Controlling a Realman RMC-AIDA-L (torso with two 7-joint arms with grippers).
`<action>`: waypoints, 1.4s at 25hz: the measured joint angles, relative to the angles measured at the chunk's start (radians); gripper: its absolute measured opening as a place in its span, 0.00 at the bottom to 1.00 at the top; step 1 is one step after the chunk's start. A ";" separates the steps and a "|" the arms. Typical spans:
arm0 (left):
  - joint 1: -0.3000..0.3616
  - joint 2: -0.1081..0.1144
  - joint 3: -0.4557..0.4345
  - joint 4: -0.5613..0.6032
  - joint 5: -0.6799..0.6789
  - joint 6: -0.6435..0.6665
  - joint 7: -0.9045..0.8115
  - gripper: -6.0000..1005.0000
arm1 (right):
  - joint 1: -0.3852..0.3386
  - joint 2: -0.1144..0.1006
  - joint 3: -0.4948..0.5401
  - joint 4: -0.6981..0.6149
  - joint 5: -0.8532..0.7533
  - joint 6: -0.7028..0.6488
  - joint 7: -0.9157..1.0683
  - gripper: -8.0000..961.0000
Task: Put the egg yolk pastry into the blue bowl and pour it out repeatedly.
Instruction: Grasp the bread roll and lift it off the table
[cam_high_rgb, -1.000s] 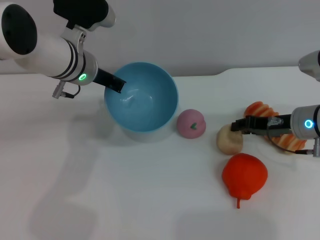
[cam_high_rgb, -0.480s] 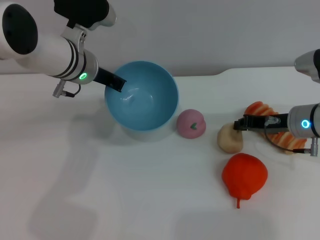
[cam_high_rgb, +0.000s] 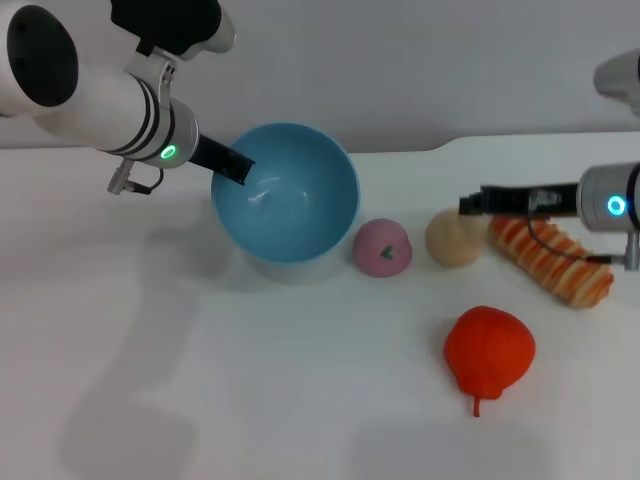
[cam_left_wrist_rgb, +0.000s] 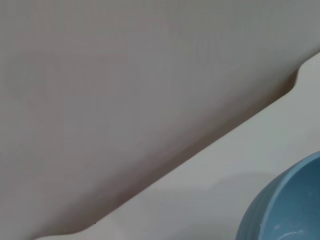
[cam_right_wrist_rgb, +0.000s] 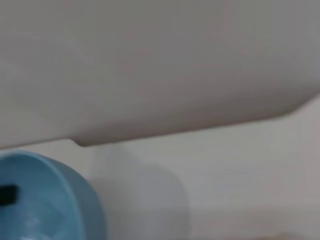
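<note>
I have the right gripper (cam_high_rgb: 470, 205) shut and empty just above the pastry (cam_high_rgb: 455, 238), while my left gripper (cam_high_rgb: 238, 168) pinches the bowl by the rim to steady it.

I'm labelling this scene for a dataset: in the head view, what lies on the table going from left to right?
Blue bowl → pink ball → egg yolk pastry → long orange bread. The red fruit sits nearer the camera, overlapping the pastry's span, so I leave it unplaced.
</note>
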 joint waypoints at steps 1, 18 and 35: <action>-0.001 0.000 0.000 0.000 0.000 -0.004 0.000 0.00 | 0.000 0.000 -0.003 -0.020 0.006 -0.014 -0.002 0.01; -0.009 0.000 0.000 0.000 0.000 -0.043 -0.002 0.00 | -0.004 -0.052 0.085 0.088 0.038 -0.049 -0.019 0.02; -0.014 -0.002 0.000 0.001 0.000 -0.052 0.000 0.00 | -0.025 -0.067 0.142 0.114 0.058 -0.041 0.066 0.45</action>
